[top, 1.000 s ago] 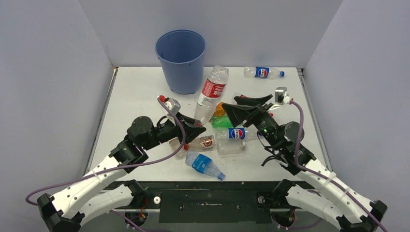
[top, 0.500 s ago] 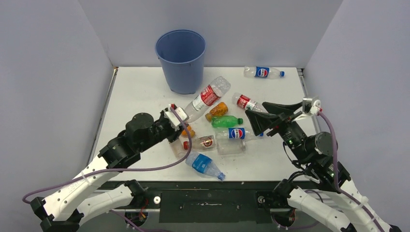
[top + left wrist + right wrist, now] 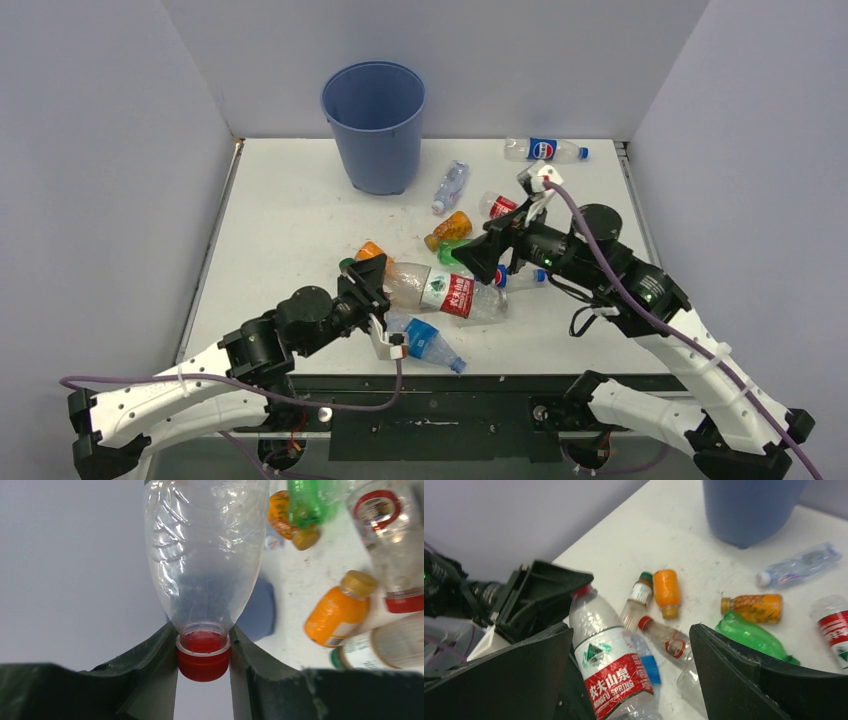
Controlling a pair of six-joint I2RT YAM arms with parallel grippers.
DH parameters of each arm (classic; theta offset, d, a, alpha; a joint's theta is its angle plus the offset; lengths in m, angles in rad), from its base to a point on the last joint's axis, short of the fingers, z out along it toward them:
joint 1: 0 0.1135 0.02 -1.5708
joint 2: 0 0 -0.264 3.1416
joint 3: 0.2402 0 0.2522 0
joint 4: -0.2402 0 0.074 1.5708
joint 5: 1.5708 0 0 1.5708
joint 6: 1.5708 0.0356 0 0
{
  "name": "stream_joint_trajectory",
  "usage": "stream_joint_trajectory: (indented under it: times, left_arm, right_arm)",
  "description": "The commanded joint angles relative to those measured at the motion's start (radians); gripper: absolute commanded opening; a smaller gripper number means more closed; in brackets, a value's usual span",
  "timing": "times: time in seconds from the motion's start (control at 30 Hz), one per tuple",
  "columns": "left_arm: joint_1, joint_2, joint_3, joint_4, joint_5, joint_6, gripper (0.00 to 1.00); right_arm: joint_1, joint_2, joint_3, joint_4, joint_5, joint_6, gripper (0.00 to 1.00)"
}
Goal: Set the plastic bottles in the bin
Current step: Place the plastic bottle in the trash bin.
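Blue plastic gives us our reference: in the top view the bin (image 3: 375, 150) stands upright at the far edge of the surface (image 3: 290, 220), and we place everything by it. The left fingers (image 3: 370, 285) are well apart from the bin, on its near side. They are closed narrow on the neck of the red-labelled bottle (image 3: 445, 292), which lies nearly level over the pile and is not yet in the bin. The right fingers (image 3: 478, 256) stand wide and empty, on the bin's near side and to its right, just beside the held bottle's far end. A small clear bottle (image 3: 450, 186) lies nearest the bin, and a Pepsi bottle (image 3: 543, 150) lies well off to the bin's right.

In the left wrist view the fingers pinch just at the red cap (image 3: 202, 664), and the bin shows as a blue patch behind the bottle's body.

In the right wrist view the wide fingers frame the held bottle, with a green bottle (image 3: 749, 635) and an orange bottle (image 3: 666, 592) loose between them and the bin.

We judge the grip the weak point: held by the neck alone, the long body may swing or slip out on the way up. Its base could also strike the bin's tall rim, or the right fingers close by could clip it. We cannot tell whether it rests on the bottles beneath; if it does, dragging would scatter them
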Motion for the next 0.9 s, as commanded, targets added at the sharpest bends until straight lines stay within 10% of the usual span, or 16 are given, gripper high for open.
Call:
stream_joint_trajectory:
  times: [0.0, 0.73, 0.87]
  left_arm:
    - [-0.01, 0.008, 0.021, 0.181, -0.026, 0.286, 0.0]
    - [-0.02, 0.058, 0.135, 0.159, 0.091, 0.393, 0.0]
    - [-0.02, 0.071, 0.135, 0.179, 0.094, 0.34, 0.0]
  right_arm:
    - [0.0, 0.049, -0.016, -0.056, -0.243, -0.043, 0.9]
    - [0.002, 0.117, -0.262, 0.037, -0.484, -0.097, 0.98]
    - [0.002, 0.113, -0.269, 0.053, -0.446, -0.088, 0.55]
